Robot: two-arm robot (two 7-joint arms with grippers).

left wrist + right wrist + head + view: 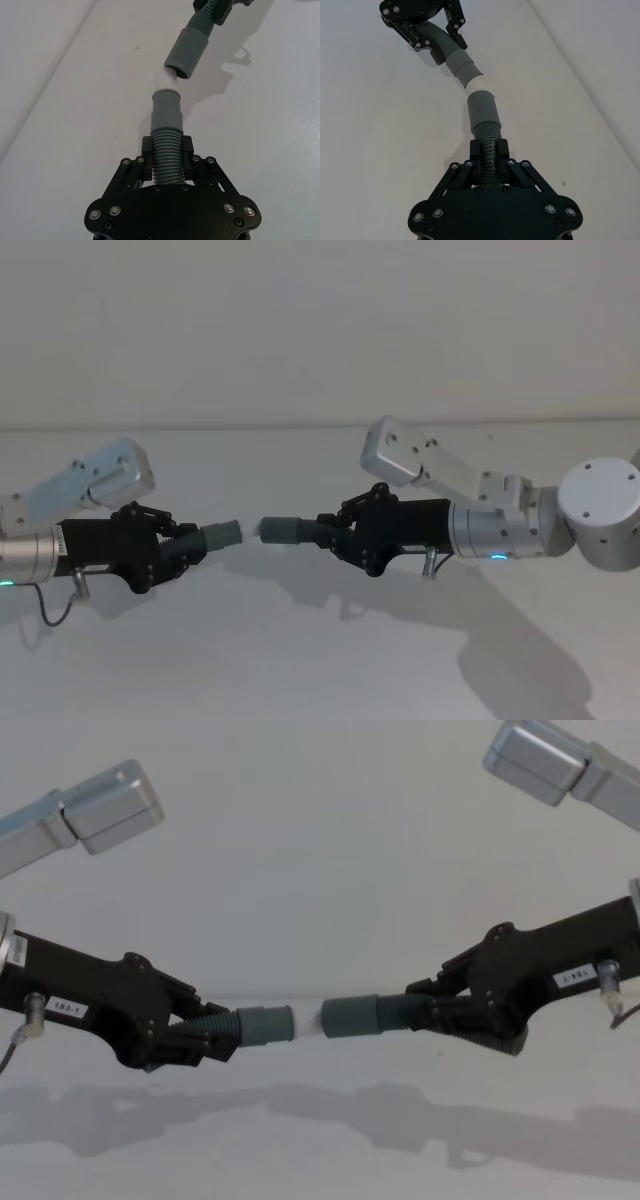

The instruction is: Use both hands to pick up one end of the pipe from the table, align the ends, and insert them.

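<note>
1. White table (300, 660) lies under both arms.
2. Left gripper (205, 1035) reaches inward, fingers clamped on its ribbed pipe piece (167, 160), held aloft.
3. Right gripper (440, 1010) mirrors it, gripping the other pipe piece (487, 145).
4. White tip (167, 82) meets the open socket (186, 50), barely entering.

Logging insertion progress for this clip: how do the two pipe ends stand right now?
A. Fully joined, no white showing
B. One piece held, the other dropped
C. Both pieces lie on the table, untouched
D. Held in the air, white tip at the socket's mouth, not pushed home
D: the left claw and right claw each hold a piece above the table, and the white tip is exposed at the socket mouth.
</note>
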